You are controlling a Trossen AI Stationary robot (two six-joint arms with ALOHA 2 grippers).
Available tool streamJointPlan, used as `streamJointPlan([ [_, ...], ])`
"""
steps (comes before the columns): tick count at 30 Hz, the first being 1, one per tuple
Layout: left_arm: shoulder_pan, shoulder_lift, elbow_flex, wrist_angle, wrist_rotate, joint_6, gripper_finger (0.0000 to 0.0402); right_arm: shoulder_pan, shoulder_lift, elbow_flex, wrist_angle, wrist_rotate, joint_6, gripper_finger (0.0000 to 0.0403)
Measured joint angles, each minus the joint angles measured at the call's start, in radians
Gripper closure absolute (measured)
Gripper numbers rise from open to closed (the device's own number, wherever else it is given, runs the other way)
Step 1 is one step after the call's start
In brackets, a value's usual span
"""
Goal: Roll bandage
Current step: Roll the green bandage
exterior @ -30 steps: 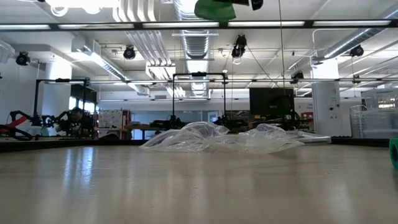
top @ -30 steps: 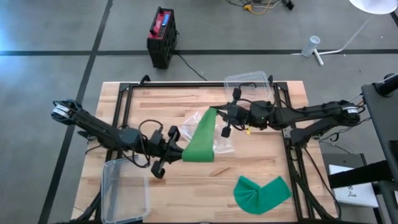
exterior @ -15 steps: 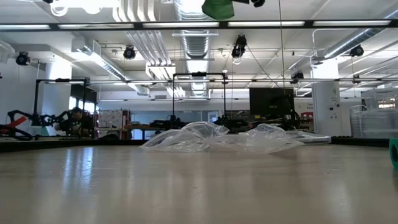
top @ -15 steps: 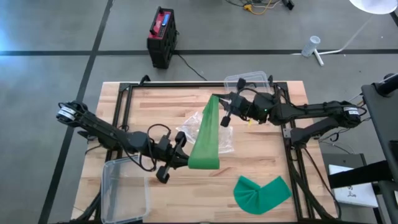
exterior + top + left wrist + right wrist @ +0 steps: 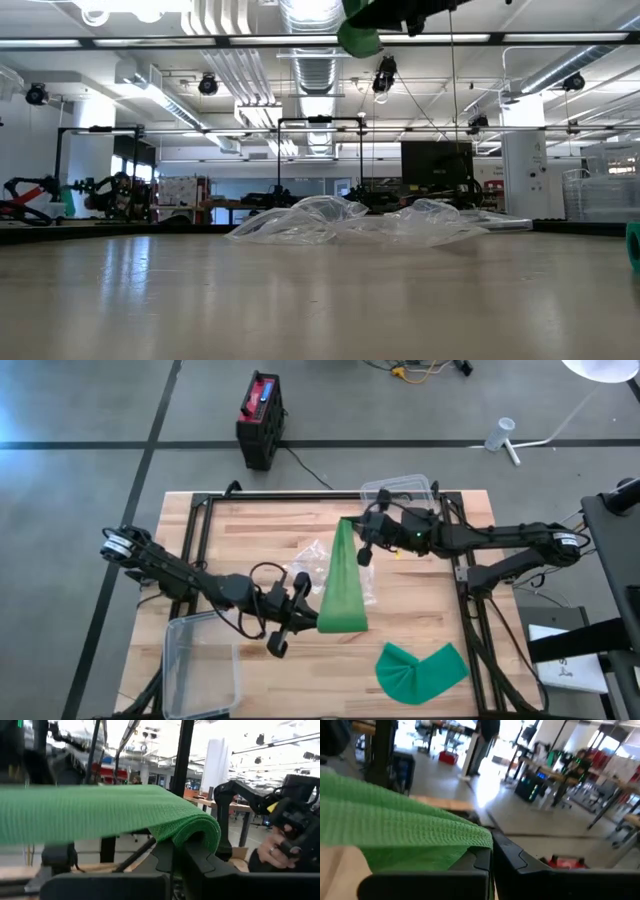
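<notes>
A long green bandage [image 5: 340,585] spans between my two grippers, high above the table. Its near end is at my left gripper [image 5: 312,616] and its far end at my right gripper [image 5: 360,538]. Both grippers are shut on it. In the low view only a bit of the bandage [image 5: 358,40] shows, at the top edge under a gripper. A second green bandage [image 5: 421,669] lies flat, bent into a V, on the table at the near right. My left gripper pinches the bandage's near end [image 5: 196,831] between its two fingers, where the cloth folds over them. The fingers come level from the table's left. The end is lifted clear of the table. My right gripper pinches the bandage's far end [image 5: 470,839] between its two fingers, coming level from the table's right. The cloth bunches at the fingers. The end is lifted clear, and the strip runs off toward my left gripper.
A crumpled clear plastic bag [image 5: 318,565] lies on the table under the bandage; it also shows in the low view [image 5: 330,220]. One clear plastic tub [image 5: 203,663] stands at the near left and another [image 5: 400,491] at the far edge. Bare wood lies between them.
My left gripper has gone toward the table's right and near edges with the bandage's near end. My right gripper has carried the far end a little toward the far edge. The strip stays clear of the table and now runs more nearly from far to near.
</notes>
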Motion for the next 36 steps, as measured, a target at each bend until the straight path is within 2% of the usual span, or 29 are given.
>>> streamJointPlan([
  [6,0.003,-0.061,0.015,0.000,-0.013,0.092,0.0397,0.000,-0.026,-0.042,-0.018,-0.025,0.072,0.0403],
  [11,0.027,-0.088,0.015,0.002,-0.115,0.156,0.0397,0.010,-0.026,-0.056,-0.031,-0.140,0.141,0.0403],
  [13,0.043,-0.096,0.015,0.000,-0.145,0.158,0.0397,0.024,-0.026,-0.056,-0.041,-0.150,0.146,0.0403],
  [23,0.073,-0.186,0.014,-0.094,-0.158,0.178,0.0397,0.056,-0.066,-0.056,-0.191,-0.163,0.122,0.0403],
  [29,0.079,-0.213,0.014,-0.120,-0.194,0.223,0.0397,0.081,-0.100,-0.057,-0.165,-0.271,0.149,0.0403],
  [36,0.081,-0.213,0.014,-0.113,-0.202,0.274,0.0397,0.108,-0.105,-0.056,-0.149,-0.285,0.163,0.0387],
])
